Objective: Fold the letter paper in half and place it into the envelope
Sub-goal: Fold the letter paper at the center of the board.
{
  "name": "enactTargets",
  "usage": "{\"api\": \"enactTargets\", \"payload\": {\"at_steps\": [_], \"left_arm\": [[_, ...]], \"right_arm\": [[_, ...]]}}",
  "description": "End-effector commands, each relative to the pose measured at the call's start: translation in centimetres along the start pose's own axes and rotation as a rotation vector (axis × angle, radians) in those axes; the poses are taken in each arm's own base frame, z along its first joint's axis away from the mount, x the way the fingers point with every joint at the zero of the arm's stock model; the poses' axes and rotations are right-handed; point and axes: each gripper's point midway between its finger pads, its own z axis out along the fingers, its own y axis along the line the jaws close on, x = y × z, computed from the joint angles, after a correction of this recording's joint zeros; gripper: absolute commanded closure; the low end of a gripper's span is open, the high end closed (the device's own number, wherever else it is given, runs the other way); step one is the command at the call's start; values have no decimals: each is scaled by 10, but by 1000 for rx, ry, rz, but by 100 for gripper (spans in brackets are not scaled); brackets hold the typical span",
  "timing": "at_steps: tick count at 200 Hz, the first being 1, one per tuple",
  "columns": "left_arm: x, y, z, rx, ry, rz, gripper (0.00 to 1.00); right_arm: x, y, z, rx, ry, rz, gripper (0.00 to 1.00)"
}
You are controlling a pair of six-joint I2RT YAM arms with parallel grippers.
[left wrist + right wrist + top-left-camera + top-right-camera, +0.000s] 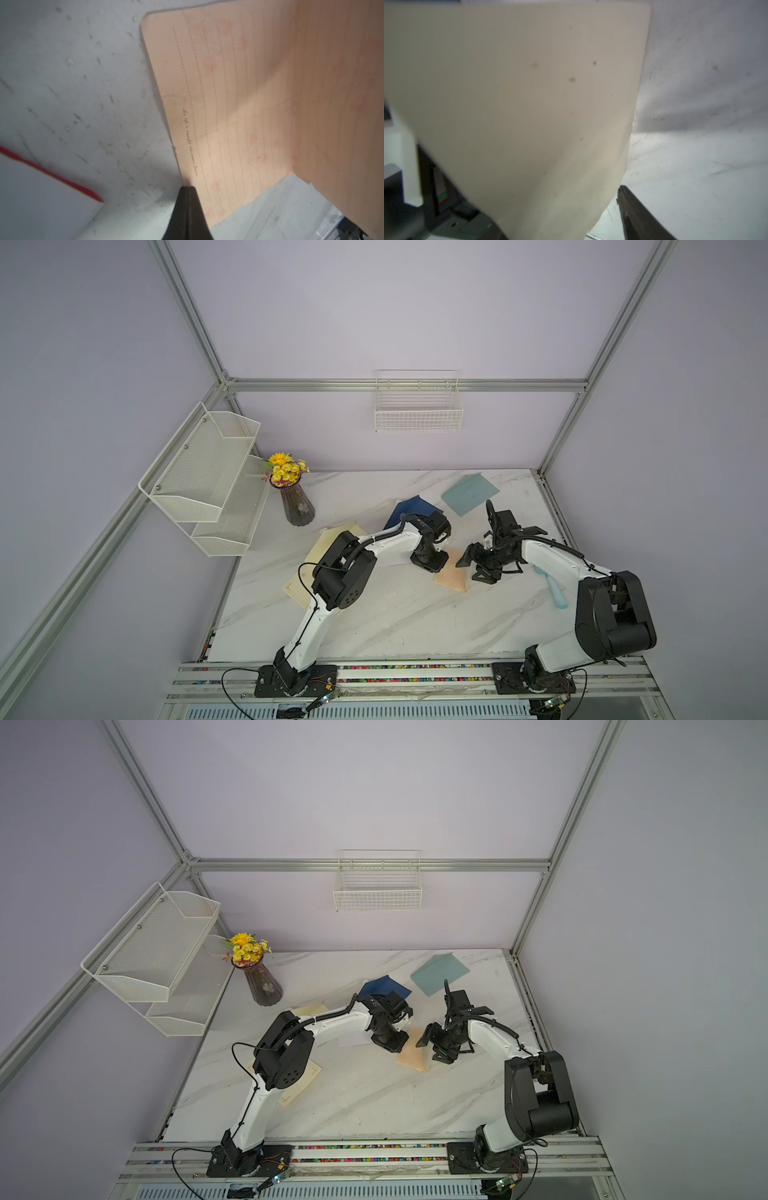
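The peach lined letter paper (pixel 451 578) lies mid-table, between the two grippers. In the left wrist view one half lies flat (pixel 218 104) and the other half rises steeply from a bend. My left gripper (pixel 188 188) is shut, its tips pressed on the flat half's edge. My right gripper (pixel 471 568) is open beside the raised half. The paper's pale back (pixel 529 104) fills the right wrist view, one finger (pixel 633 207) stands clear of it, and the other finger is hidden behind it. A white envelope with a red edge (pixel 41 197) lies by the left gripper.
A dark blue envelope (pixel 411 510) and a light teal one (pixel 469 493) lie further back. A cream sheet (pixel 320 560) lies under the left arm. A vase of yellow flowers (pixel 297 506) stands back left. A light blue tool (pixel 557 593) lies under the right arm.
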Motion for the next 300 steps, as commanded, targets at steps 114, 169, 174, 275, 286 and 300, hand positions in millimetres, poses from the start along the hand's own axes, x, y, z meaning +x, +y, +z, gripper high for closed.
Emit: {"api": "enactTargets", "payload": {"at_steps": [114,169,174,275,286,300], "left_arm": [[25,23,-31,-89,6,-14,98],[-5,4,-52,-24,-70,-30,98],[-8,2,-51,-15,-73,-37,98],[-26,-18,-23,71,-79,-78,97],[-27,-18,-19,79,-79,-87,97],[-27,-17,-13,83,-78,-98,97]], "right_arm": [[-37,0,53,-79,-23,54,8],[-37,0,53,-83,-27,54,7],[-37,1,52,-85,-27,55,7],[-43,19,23,-113,-67,66,9],[-42,22,20,-121,-70,63,10],[-41,23,16,-123,-68,63,10]]}}
